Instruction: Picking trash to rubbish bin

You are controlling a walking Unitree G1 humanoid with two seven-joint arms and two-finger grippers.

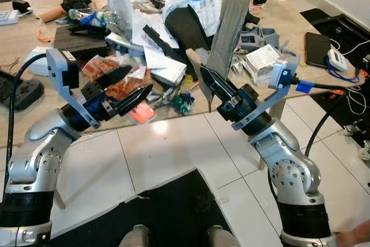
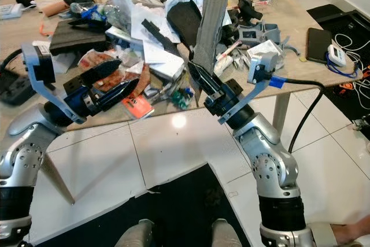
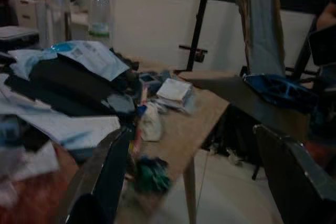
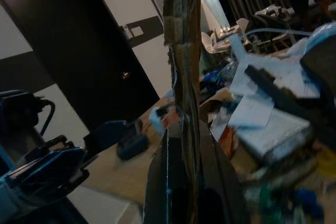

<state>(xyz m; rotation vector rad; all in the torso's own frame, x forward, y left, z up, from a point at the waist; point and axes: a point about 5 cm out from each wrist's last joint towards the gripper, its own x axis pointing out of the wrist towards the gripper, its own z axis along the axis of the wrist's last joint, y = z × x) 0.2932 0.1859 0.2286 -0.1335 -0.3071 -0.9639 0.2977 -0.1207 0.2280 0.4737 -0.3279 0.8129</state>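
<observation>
A wooden table (image 1: 300, 18) is heaped with trash: papers, wrappers and black pieces. My right gripper (image 1: 207, 79), at the table's front edge, is shut on the lower end of a tall grey cardboard strip (image 1: 228, 33). The strip stands almost upright over the clutter, and the right wrist view has it (image 4: 184, 51) edge-on between the fingers. My left gripper (image 1: 140, 78) is open just above a red-orange snack wrapper (image 1: 107, 65) at the front left of the pile. A green crumpled wrapper (image 1: 184, 103) lies at the table edge between the two grippers, also in the left wrist view (image 3: 152, 174).
White papers (image 1: 165, 65) and a black sheet (image 1: 185, 27) fill the table's middle. A black tablet (image 1: 317, 47) lies at the right edge, and a power strip (image 1: 23, 93) at the left. Cables and a charger (image 1: 341, 65) trail on the right. Below is white tiled floor (image 1: 173, 148) with a black mat (image 1: 173, 206).
</observation>
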